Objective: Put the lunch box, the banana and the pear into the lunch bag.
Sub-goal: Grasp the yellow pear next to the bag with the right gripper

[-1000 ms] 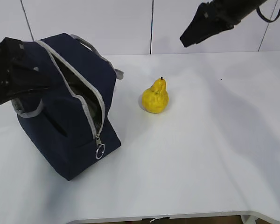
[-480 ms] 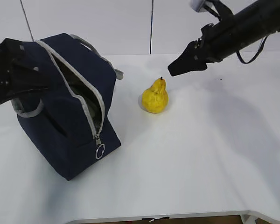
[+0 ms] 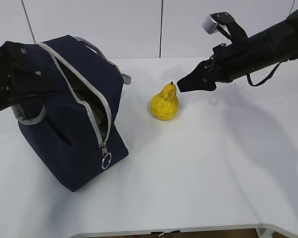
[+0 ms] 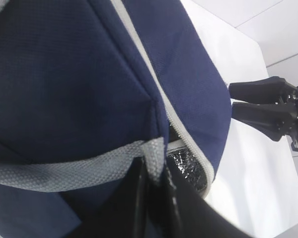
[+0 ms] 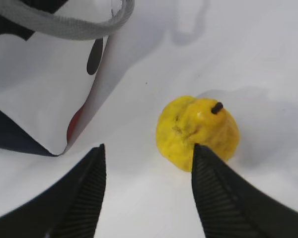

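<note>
Pear (image 3: 164, 104) upright on table (image 3: 213, 163), just ahead of our empty, wide-open right pincer (image 5: 146, 163). Left pincer (image 4: 156, 198) clamps strap of unzipped lunch bag (image 3: 69, 109). Box, banana unseen; we judge pear remains.

Bright, even light; soft shadows; wrist views' near edges blurred

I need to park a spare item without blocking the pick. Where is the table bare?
The table is bare across the front and right, from the lunch bag and pear out to its edges. It is crowded around the pear, where the right gripper hangs open, and in the gap between pear and bag.
</note>
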Robot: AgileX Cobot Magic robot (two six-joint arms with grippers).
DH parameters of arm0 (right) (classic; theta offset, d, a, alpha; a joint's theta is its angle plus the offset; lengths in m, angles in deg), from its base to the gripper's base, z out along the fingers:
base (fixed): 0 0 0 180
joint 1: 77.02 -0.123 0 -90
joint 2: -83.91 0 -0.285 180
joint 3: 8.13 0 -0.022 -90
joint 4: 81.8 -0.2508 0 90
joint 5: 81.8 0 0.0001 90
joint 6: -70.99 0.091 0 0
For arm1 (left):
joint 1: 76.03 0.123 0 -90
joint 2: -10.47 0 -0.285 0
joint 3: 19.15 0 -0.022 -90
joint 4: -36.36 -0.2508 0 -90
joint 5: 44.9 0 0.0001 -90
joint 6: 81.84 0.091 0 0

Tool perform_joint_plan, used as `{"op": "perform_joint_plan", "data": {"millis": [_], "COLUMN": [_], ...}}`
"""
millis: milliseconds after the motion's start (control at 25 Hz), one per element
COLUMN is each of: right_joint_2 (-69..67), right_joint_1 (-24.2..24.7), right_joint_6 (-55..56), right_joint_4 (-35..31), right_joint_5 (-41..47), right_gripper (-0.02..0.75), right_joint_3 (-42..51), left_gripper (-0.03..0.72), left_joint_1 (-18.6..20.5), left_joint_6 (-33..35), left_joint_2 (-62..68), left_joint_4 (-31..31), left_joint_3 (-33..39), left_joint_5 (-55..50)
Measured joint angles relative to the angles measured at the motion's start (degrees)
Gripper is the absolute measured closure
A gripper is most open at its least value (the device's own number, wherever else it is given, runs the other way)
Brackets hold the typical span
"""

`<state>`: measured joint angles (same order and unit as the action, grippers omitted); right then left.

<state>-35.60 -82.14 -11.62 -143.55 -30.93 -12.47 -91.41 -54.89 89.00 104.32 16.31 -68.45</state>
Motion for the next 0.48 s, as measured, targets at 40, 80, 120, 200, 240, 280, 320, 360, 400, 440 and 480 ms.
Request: {"op": "perform_joint_plan", "data": {"millis": [40,80,120,200,240,280,320,360,400,440,480], "right_joint_2": [0.14,0.13,0.13,0.16,0.16,0.16,0.16,0.16,0.16,0.16,0.16], "right_joint_1": [0.00,0.00,0.00,0.00,0.00,0.00,0.00,0.00,0.00,0.00,0.00], "right_joint_6": [-1.61,-3.07,-4.45,-7.04,-8.72,-10.43,-12.61,-14.79,-16.94,-18.88,-21.41], "right_joint_4": [-1.87,-3.85,-5.73,-8.94,-11.09,-13.20,-15.96,-18.75,-21.46,-23.74,-26.46], "right_joint_5": [-0.56,-1.13,-2.00,-3.64,-4.42,-5.14,-5.66,-6.21,-6.84,-7.10,-7.21], "right_gripper": [0.283,0.283,0.283,0.283,0.283,0.282,0.282,0.282,0.282,0.282,0.282], "right_joint_3": [0.55,1.43,2.48,4.78,6.03,7.24,8.18,9.21,10.15,11.06,11.81], "left_gripper": [0.680,0.680,0.680,0.680,0.680,0.680,0.680,0.680,0.680,0.680,0.680], "left_joint_1": [0.00,0.00,0.00,0.00,0.00,0.00,0.00,0.00,0.00,0.00,0.00], "left_joint_6": [0.00,0.00,0.00,0.00,0.00,0.04,0.04,0.13,0.13,0.13,0.13], "left_joint_2": [0.00,0.00,0.00,0.00,0.00,0.00,0.00,0.00,0.00,0.00,0.00], "left_joint_4": [0.00,0.00,0.00,0.00,0.00,0.00,0.00,0.00,0.00,0.00,0.00], "left_joint_3": [0.00,0.00,0.00,0.00,0.00,0.00,0.00,0.00,0.00,0.00,0.00], "left_joint_5": [0.00,0.00,0.00,0.00,0.00,0.00,0.00,0.00,0.00,0.00,0.00]}}
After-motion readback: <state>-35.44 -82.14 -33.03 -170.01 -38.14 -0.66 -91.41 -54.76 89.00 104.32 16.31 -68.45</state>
